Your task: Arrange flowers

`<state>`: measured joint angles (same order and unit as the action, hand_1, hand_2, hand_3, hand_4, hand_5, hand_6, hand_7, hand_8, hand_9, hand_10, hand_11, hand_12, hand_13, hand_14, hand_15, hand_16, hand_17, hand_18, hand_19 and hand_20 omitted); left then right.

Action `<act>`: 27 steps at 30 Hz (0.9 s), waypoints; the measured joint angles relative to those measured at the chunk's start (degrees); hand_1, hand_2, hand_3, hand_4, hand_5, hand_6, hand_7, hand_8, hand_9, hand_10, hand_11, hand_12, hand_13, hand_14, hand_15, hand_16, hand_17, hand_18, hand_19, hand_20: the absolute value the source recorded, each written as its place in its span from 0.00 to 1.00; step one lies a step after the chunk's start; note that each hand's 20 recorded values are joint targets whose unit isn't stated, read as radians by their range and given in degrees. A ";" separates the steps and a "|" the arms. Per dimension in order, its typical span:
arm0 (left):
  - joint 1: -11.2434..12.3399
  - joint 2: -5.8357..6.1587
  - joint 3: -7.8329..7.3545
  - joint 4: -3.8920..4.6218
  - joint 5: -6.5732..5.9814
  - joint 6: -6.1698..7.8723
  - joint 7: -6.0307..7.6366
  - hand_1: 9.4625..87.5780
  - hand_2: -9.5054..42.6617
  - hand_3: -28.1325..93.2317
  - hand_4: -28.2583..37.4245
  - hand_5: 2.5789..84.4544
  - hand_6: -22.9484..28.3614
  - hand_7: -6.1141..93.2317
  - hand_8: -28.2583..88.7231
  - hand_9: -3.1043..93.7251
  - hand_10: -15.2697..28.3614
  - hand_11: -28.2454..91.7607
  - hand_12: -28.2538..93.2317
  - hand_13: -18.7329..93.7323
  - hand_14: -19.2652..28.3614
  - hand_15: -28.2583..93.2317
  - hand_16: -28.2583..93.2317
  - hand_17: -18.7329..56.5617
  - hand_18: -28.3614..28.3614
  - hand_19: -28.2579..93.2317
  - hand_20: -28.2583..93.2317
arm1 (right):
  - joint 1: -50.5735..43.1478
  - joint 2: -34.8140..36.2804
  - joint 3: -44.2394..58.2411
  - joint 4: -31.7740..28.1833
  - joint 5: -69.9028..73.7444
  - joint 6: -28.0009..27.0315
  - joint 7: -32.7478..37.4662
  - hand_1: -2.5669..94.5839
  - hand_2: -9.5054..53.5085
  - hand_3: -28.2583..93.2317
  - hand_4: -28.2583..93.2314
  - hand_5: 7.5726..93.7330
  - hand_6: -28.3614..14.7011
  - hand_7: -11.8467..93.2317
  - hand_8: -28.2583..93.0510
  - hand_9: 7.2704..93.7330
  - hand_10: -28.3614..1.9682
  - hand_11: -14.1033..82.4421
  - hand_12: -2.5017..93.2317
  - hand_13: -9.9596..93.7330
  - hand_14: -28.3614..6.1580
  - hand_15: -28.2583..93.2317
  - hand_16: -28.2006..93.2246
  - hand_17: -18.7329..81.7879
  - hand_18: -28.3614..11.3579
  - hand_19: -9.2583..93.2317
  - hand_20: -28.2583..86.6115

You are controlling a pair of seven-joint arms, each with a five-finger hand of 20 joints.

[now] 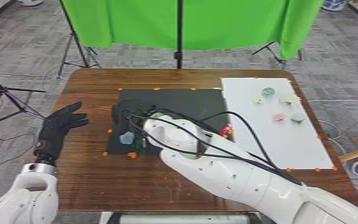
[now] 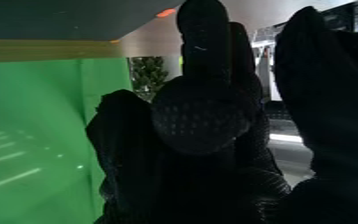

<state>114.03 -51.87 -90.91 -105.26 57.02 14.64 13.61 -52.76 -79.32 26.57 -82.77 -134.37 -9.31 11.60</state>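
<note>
Arranging likely unfinished: small pastel blossoms [image 1: 279, 117] scattered near brown wooden worktop's [image 1: 87, 175] right edge. Black-gloved left hand [image 1: 58, 124] spread; right hand [image 2: 198, 117]: cannot tell.

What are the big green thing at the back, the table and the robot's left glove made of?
The green backdrop looks like thin cloth, because it hangs in soft folds. The table looks like wood, brown with faint streaks, but it might just have a wood-look top. The left hand wears what seems like fabric, black and dull.

Flowers [image 1: 278, 117] on sheet [image 1: 282, 147], sheet right of mat [image 1: 189, 97], both on table [image 1: 122, 185], cloth [image 1: 131, 25] behind table
</note>
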 measured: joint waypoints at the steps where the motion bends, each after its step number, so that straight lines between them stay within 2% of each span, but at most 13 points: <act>1: 0.19 -0.06 -0.22 -0.12 0.02 0.00 -0.01 0.17 0.50 0.75 0.00 0.47 0.55 0.20 0.18 0.51 0.68 0.43 0.33 0.54 0.82 0.46 0.21 0.35 0.73 0.33 0.37 | 0.01 0.23 0.00 -0.31 -0.22 -0.16 -0.01 0.43 0.00 0.79 0.10 0.63 0.71 0.31 0.15 0.81 0.57 0.43 0.31 0.98 0.80 0.71 0.54 0.82 0.39 1.00 0.75; 5: 1.78 -0.42 -1.90 -1.27 0.12 0.12 -0.17 0.17 0.50 0.75 0.00 0.47 0.55 0.20 0.18 0.51 0.68 0.43 0.33 0.54 0.82 0.46 0.21 0.35 0.73 0.33 0.37 | 0.41 2.86 0.00 -4.47 0.33 -0.12 0.50 0.42 0.00 0.79 0.10 0.62 0.70 0.30 0.15 0.79 0.54 0.43 0.31 0.95 0.77 0.70 0.54 0.79 0.36 1.00 0.74; 8: 3.74 -0.68 -3.74 -2.50 0.19 0.21 -0.46 0.17 0.50 0.75 0.00 0.47 0.55 0.20 0.18 0.51 0.68 0.43 0.33 0.54 0.82 0.46 0.21 0.35 0.73 0.33 0.37 | 0.31 7.05 2.13 -11.79 3.60 1.03 1.76 0.40 0.00 0.78 0.10 0.62 0.70 0.30 0.16 0.77 0.50 0.42 0.31 0.92 0.72 0.72 0.55 0.77 0.33 1.00 0.75; 11: 5.64 -0.84 -5.08 -3.34 0.22 0.44 -0.60 0.17 0.49 0.75 0.00 0.47 0.55 0.20 0.18 0.51 0.68 0.43 0.33 0.54 0.82 0.46 0.21 0.35 0.73 0.33 0.37 | -1.54 11.94 9.10 -20.62 6.58 3.47 3.17 0.35 0.00 0.77 0.11 0.62 0.68 0.27 0.16 0.77 0.46 0.40 0.31 0.91 0.71 0.73 0.54 0.77 0.32 1.00 0.76; 14: 6.99 -0.86 -5.66 -3.75 0.30 0.74 -0.76 0.17 0.49 0.75 0.00 0.47 0.55 0.20 0.18 0.51 0.68 0.43 0.33 0.54 0.82 0.46 0.21 0.35 0.73 0.33 0.37 | -4.26 17.27 18.20 -27.81 6.38 6.87 5.65 0.27 0.00 0.74 0.14 0.61 0.63 0.23 0.18 0.74 0.37 0.37 0.31 0.89 0.61 0.73 0.54 0.74 0.27 1.00 0.75; 16: 7.56 -0.87 -5.89 -3.94 0.38 0.90 -0.88 0.17 0.49 0.75 0.00 0.47 0.55 0.20 0.18 0.51 0.68 0.43 0.33 0.54 0.82 0.46 0.21 0.35 0.73 0.33 0.37 | -6.02 21.29 24.17 -30.74 6.25 7.25 8.59 0.21 0.06 0.70 0.14 0.58 0.60 0.20 0.19 0.71 0.31 0.34 0.32 0.87 0.56 0.73 0.53 0.72 0.24 1.00 0.74; 18: 8.00 -0.99 -6.21 -4.12 0.42 1.00 -0.93 0.17 0.49 0.75 0.00 0.47 0.55 0.20 0.18 0.51 0.68 0.43 0.33 0.54 0.82 0.46 0.21 0.35 0.73 0.33 0.37 | -7.93 25.22 29.92 -31.69 6.67 5.36 12.34 0.19 0.09 0.69 0.14 0.57 0.59 0.19 0.19 0.71 0.28 0.34 0.32 0.87 0.53 0.73 0.53 0.72 0.23 1.00 0.74; 23: 8.38 -1.28 -6.49 -4.24 0.52 1.07 -0.97 0.17 0.49 0.75 0.00 0.47 0.55 0.20 0.18 0.51 0.68 0.43 0.33 0.54 0.82 0.47 0.21 0.35 0.73 0.33 0.37 | -14.18 32.92 42.96 -28.53 9.48 -9.46 21.07 0.21 0.06 0.70 0.15 0.59 0.59 0.19 0.19 0.75 0.31 0.37 0.33 0.87 0.54 0.74 0.53 0.72 0.23 1.00 0.73; 25: 8.38 -1.37 -6.49 -4.24 0.57 1.07 -0.97 0.18 0.49 0.75 0.00 0.47 0.55 0.20 0.18 0.51 0.68 0.43 0.33 0.54 0.82 0.47 0.21 0.35 0.73 0.33 0.37 | -16.65 35.08 45.15 -25.33 9.71 -10.72 21.84 0.24 0.03 0.72 0.15 0.60 0.60 0.20 0.19 0.76 0.33 0.38 0.33 0.88 0.56 0.74 0.52 0.73 0.23 1.00 0.73; 27: 8.37 -1.42 -6.47 -4.24 0.63 1.06 -0.97 0.18 0.48 0.76 0.00 0.47 0.55 0.20 0.18 0.51 0.68 0.43 0.33 0.54 0.82 0.47 0.21 0.35 0.73 0.33 0.37 | -19.03 36.40 45.95 -22.36 9.83 -9.51 21.85 0.26 0.01 0.73 0.15 0.61 0.61 0.21 0.19 0.77 0.35 0.39 0.32 0.89 0.58 0.74 0.52 0.74 0.24 1.00 0.74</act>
<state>122.41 -53.28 -97.38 -109.50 57.65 15.69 12.64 -71.79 -42.92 72.53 -105.13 -124.54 -18.82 33.45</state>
